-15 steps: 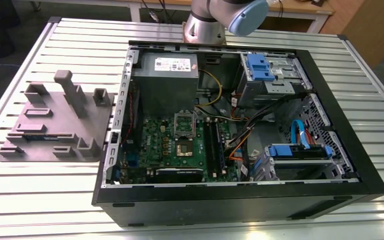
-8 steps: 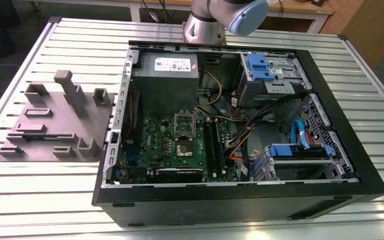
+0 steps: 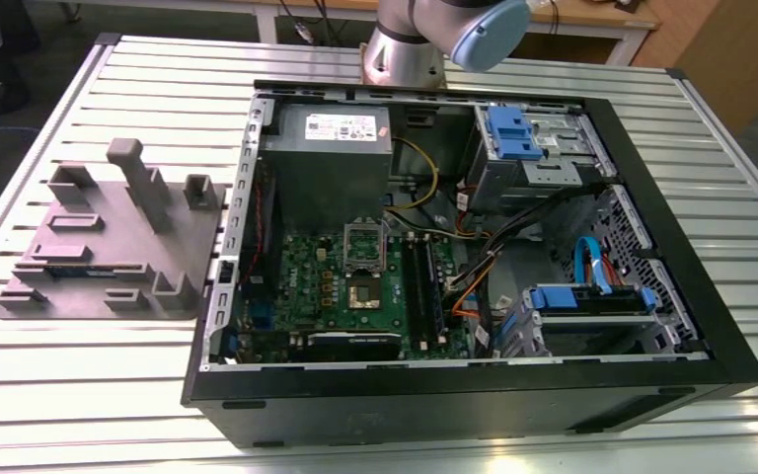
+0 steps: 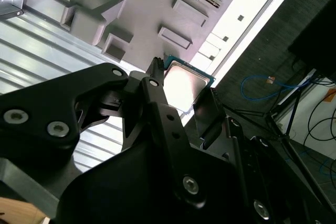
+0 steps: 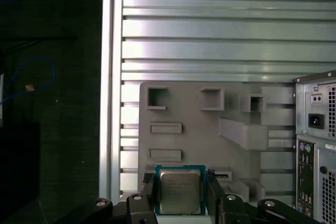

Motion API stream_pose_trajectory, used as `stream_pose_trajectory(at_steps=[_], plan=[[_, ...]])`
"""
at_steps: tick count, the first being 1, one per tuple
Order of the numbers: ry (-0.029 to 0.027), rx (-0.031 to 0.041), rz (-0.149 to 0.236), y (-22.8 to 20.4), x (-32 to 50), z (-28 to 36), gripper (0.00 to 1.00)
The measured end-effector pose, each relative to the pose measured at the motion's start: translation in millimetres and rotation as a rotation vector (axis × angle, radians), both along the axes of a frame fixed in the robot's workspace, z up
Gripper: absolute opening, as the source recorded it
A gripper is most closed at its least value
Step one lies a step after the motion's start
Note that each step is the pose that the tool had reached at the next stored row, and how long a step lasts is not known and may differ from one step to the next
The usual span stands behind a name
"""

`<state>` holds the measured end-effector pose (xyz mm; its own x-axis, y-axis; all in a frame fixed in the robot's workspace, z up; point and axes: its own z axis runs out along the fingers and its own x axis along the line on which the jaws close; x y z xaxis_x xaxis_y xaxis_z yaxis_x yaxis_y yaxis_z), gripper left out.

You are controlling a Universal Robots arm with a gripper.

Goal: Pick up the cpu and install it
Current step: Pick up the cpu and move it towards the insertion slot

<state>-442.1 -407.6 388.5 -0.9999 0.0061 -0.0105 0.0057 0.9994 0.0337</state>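
A wide desk (image 3: 76,395) of ribbed silver aluminium slats carries everything. Dark floor (image 5: 52,129) lies beyond its edge, with a thin blue cable (image 5: 31,72) looped on it, and pale wooden furniture (image 3: 721,39) stands at the back of the exterior view. The largest thing on the desk is an open black computer case (image 3: 485,395) lying on its side. It shows a green motherboard (image 3: 340,267) with a metal-framed socket (image 3: 363,286) near its middle. Just beside the case, on the exterior view's left, sits a grey moulded tray (image 3: 103,247) with raised blocks and shallow pockets. The silver and pale-blue robot arm (image 3: 413,39) rises behind the case. The black claw (image 5: 181,178) is closed to a narrow gap. Its two fingers (image 5: 150,192) press against opposite edges of a small flat square cpu (image 5: 180,192) with a silvery-grey metal top and thin blue-green rim. In both wrist views the cpu is gripped top face outward, seen against the tray's edge with the slats behind it, well apart from the socket in the case.
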Motion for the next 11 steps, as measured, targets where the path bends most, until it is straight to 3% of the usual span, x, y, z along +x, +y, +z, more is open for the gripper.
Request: stream_pose_trajectory(at_steps=[11], plan=[[0.0, 0.0, 0.0, 0.0, 2.3, 0.0, 0.47]])
